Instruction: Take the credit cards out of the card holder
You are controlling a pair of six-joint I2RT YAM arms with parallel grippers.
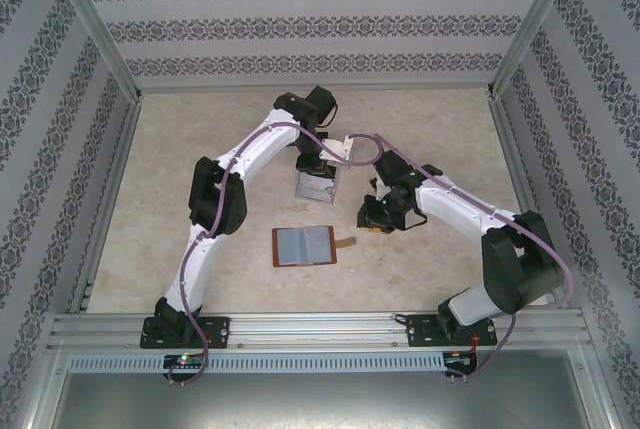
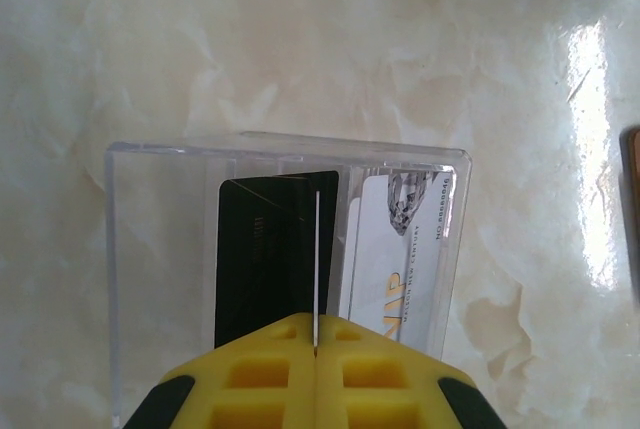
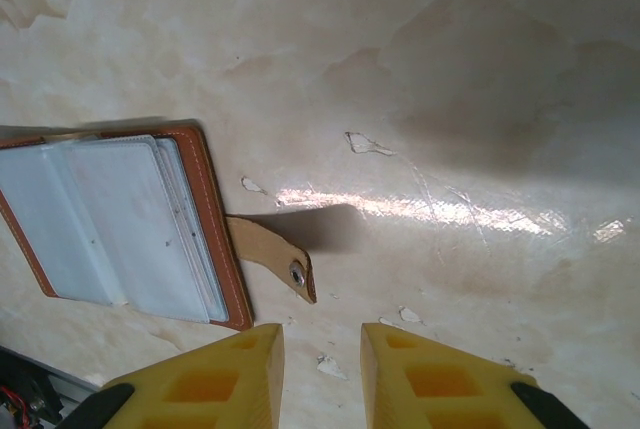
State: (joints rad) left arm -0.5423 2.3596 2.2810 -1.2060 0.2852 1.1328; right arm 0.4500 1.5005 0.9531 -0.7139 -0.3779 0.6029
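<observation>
The card holder lies open on the table, reddish-brown with grey-blue pockets, its strap tab pointing right. My left gripper is shut on a thin pale credit card seen edge-on, held over the clear plastic box. A black card and a whitish card with lettering stand inside that box. In the top view the left gripper hangs above the box. My right gripper stands open over bare table, just right of the strap tab, with nothing between its fingers.
Patterned walls enclose the pale marbled table on three sides. The right gripper hovers right of the card holder, a short way in front of the box. Small flakes dot the table surface near the right fingers.
</observation>
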